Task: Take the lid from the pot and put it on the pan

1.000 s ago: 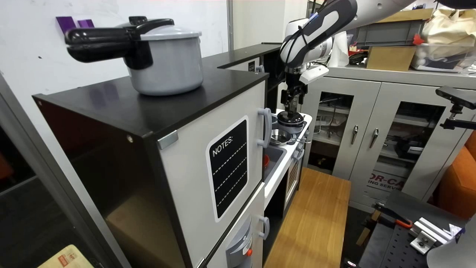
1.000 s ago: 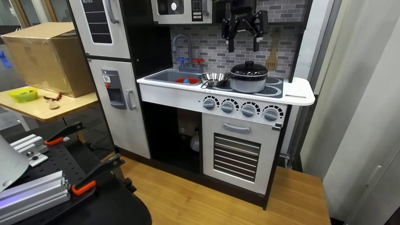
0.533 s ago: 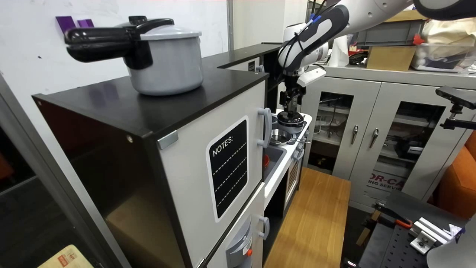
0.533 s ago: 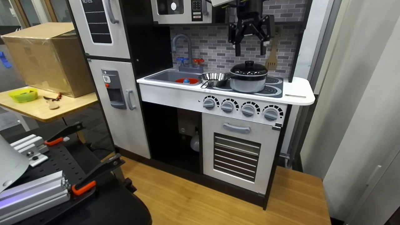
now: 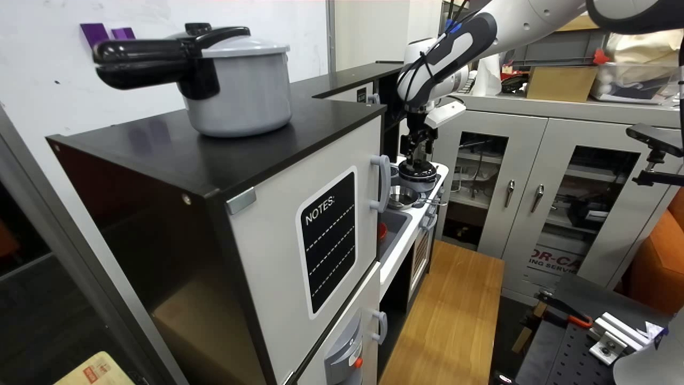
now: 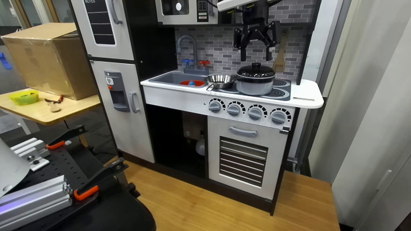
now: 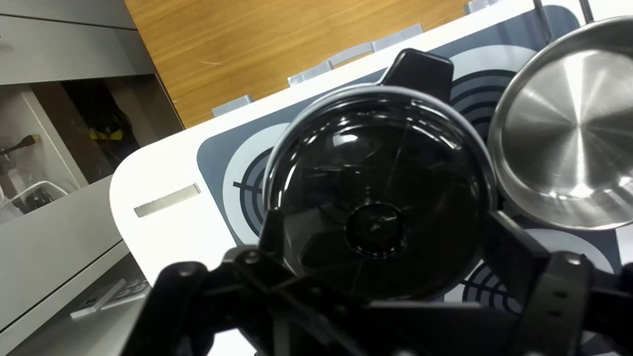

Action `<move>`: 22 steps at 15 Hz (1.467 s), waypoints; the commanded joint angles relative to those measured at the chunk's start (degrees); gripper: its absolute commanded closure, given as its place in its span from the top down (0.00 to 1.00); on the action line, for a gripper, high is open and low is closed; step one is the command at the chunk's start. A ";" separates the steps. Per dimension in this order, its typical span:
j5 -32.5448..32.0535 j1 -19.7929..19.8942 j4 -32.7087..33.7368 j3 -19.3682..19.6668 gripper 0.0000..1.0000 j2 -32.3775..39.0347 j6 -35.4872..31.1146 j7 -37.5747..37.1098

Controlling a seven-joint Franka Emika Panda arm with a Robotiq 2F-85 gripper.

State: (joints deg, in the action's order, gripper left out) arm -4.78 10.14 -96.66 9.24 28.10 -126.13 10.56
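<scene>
A grey pot (image 6: 255, 88) stands on the toy stove with a shiny black lid (image 6: 256, 71) on it. The lid has a round black knob (image 7: 377, 230) at its middle. A shallow steel pan (image 6: 219, 81) sits beside the pot; it also shows in the wrist view (image 7: 573, 128). My gripper (image 6: 256, 59) is open and empty, pointing down above the lid, with a gap between fingertips and knob. In the wrist view the fingers (image 7: 386, 217) appear on either side of the knob, near the lid's edges. Lid and pan also show in an exterior view (image 5: 417, 170).
A sink (image 6: 167, 78) with a red bowl (image 6: 196, 83) lies beside the pan, with a faucet (image 6: 189, 48) behind. A wooden spatula (image 6: 280, 57) hangs on the backsplash. A microwave (image 6: 186, 11) is above. A grey pressure cooker (image 5: 240, 91) stands on the fridge top.
Over the last second my gripper has moved down and slightly to the right in an exterior view, closer over the lid. It stays open. The pot, lid and pan have not moved.
</scene>
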 commanded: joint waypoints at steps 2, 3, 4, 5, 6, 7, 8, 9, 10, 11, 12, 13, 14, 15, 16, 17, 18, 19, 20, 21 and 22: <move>-0.27 0.88 2.14 -0.78 1.00 1.30 1.49 0.02; -0.15 0.95 2.30 -0.83 1.00 1.49 1.55 0.10; -0.14 0.97 2.50 -0.86 1.00 1.75 1.52 0.14; -0.04 1.01 2.82 -0.93 1.00 2.13 1.54 0.21; 0.14 1.09 3.18 -1.01 1.00 2.60 1.58 0.23; 0.29 1.16 3.57 -1.03 1.00 3.06 1.66 0.12; 0.46 1.24 3.98 -1.06 1.00 3.46 1.83 0.07; 0.61 1.34 4.47 -1.08 1.00 3.88 2.00 0.03; 0.71 1.44 4.91 -1.11 1.00 4.30 2.07 0.05; 0.74 1.51 5.24 -1.10 1.00 4.62 2.09 0.02; 0.84 1.64 5.71 -1.11 0.92 4.92 2.30 0.04; 0.90 1.78 6.11 -1.12 0.80 5.19 2.42 0.09; 0.95 1.91 6.41 -1.13 0.66 5.40 2.56 0.13; 1.01 2.03 6.70 -1.13 0.59 5.34 2.83 0.16; 1.01 2.11 6.90 -1.13 0.53 5.34 3.02 0.21; 0.95 2.16 7.06 -1.11 0.44 5.34 3.15 0.24; 0.90 2.20 7.19 -1.10 0.39 5.35 3.36 0.26; 0.83 2.23 7.31 -1.07 0.31 5.35 3.51 0.28; 0.85 2.31 7.46 -1.08 0.24 5.37 3.77 0.33; 0.85 2.37 7.58 -1.08 0.22 5.37 3.98 0.39; 0.80 2.40 7.66 -1.04 0.21 5.41 4.17 0.40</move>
State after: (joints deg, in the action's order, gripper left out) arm -4.49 11.23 -91.04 9.23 32.29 -124.12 10.55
